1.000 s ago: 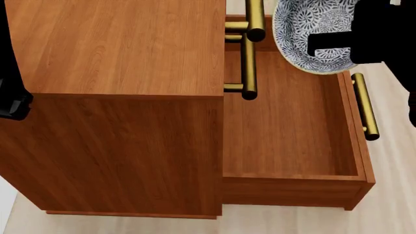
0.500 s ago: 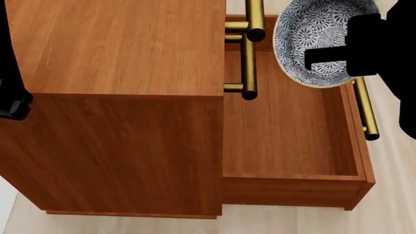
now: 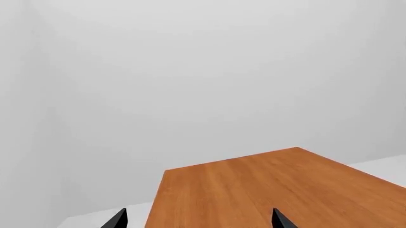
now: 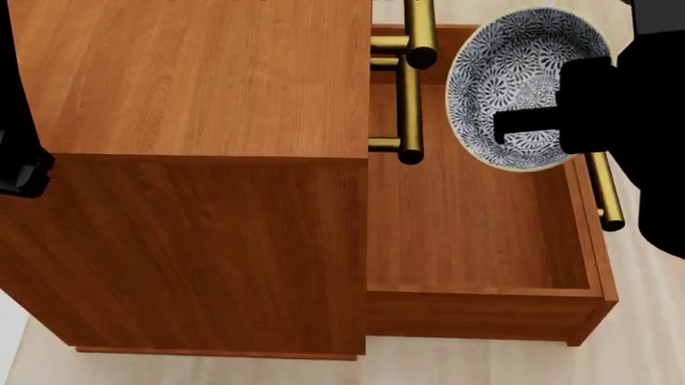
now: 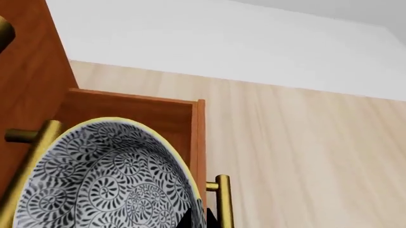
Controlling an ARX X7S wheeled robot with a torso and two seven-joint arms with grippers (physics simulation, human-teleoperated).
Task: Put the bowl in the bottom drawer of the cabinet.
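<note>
The right pincer (image 4: 514,124), clamped on the rim of the tilted bowl (image 4: 512,76), holds it above the far front corner of the open bottom drawer (image 4: 471,233), so release lies straight below.

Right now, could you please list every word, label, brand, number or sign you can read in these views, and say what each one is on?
None: no readable text shows in any view.
The reddish-brown wooden cabinet, its open bottom drawer and the brass bar handle are unmarked.
The white and blue-grey floral ceramic bowl bears only pattern, no lettering.
</note>
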